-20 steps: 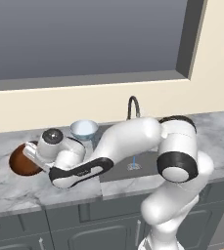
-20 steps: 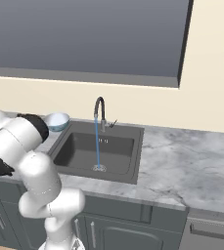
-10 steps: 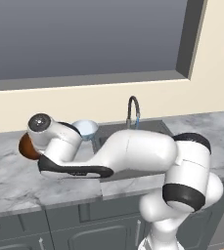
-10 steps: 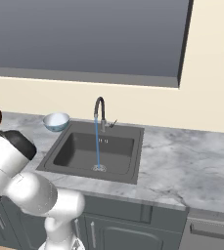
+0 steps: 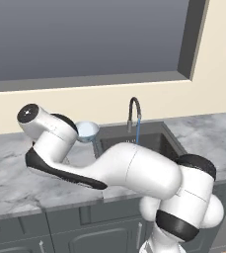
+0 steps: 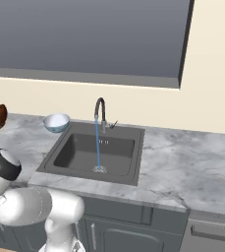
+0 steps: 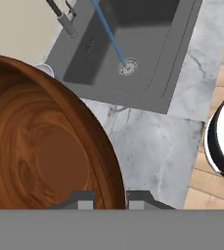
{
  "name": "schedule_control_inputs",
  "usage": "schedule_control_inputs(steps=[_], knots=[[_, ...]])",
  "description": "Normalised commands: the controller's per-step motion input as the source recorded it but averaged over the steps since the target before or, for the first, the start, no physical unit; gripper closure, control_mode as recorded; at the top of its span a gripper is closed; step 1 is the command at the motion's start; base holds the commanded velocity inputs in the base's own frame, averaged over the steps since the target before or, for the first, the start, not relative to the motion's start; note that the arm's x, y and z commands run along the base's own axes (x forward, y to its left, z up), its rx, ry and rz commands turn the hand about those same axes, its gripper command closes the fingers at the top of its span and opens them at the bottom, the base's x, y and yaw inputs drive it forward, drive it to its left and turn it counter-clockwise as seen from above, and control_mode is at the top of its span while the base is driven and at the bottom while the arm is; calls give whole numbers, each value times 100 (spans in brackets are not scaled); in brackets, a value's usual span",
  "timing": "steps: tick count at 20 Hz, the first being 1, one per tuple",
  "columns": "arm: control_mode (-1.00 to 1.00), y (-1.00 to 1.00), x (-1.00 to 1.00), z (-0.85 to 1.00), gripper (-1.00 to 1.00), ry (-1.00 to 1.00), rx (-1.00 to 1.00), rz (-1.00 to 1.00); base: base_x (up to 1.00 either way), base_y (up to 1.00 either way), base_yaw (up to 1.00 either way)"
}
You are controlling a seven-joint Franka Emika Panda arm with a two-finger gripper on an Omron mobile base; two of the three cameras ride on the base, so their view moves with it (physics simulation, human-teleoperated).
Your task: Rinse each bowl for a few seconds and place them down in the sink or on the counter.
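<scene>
While the brown bowl (image 7: 40, 146) was pinched by its rim in the closed gripper (image 7: 111, 199), well left of the sink (image 6: 72, 170), slippage during transfer was judged possible.

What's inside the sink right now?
Inside the sink there is just a thin blue stream of water running from the faucet onto the round drain. No bowl sits in it. The near wall hides its front edge.
</scene>
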Motion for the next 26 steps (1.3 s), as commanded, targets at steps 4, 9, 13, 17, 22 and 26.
schedule_control_inputs(steps=[4,9,13,17,22,26], knots=[[-100,-51,-42,-13,100,-1,3,-22,0,0,0],[-100,-51,-13,-14,100,-3,1,-14,0,0,0],[-100,-46,0,-1,100,-7,0,-9,0,0,0],[-100,-39,5,0,100,-5,0,-5,0,0,0],[-100,-32,22,-4,100,0,1,-5,0,0,0],[-100,-35,15,-1,100,1,0,-8,0,0,0]])
